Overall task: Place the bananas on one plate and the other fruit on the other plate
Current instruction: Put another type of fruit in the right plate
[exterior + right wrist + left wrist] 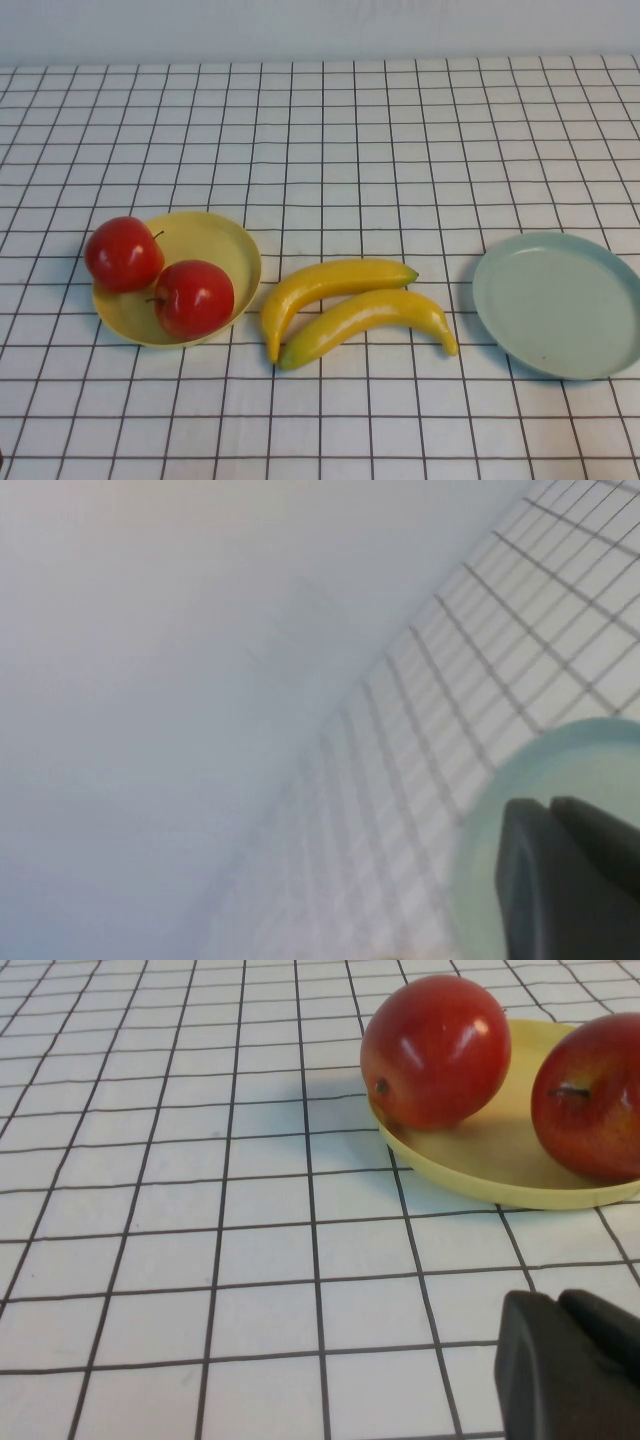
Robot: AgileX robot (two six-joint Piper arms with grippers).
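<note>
Yellow plate point(235, 250) on the left of the gridded worktop point(330, 150), carrying both red apples: one apple point(123, 253) perched on the plate's far left rim, the other apple point(193, 298) nearer the front, the two close together. Seen from the left wrist too, yellow plate point(480, 1165) with the rim apple point(435, 1050) and its neighbour point(590, 1095) resting in it.

Just right of that plate, directly on the cloth, two bananas side by side: upper banana point(330, 285) curving from a greenish tip down toward the plate's edge, lower banana point(370, 322) lying just in front of it, touching or nearly so. Neither on a plate.

Well to the right, pale blue-green plate point(560, 305), bare, apart from the fruit.

Left tool point(572, 1365) low over the worktop, near the yellow plate, dark fingers pressed together with only a thin seam between them, holding nothing. Right tool point(570, 875) off to the near side of the blue-green plate point(560, 760), fingers likewise closed up tight, gripping nothing.
</note>
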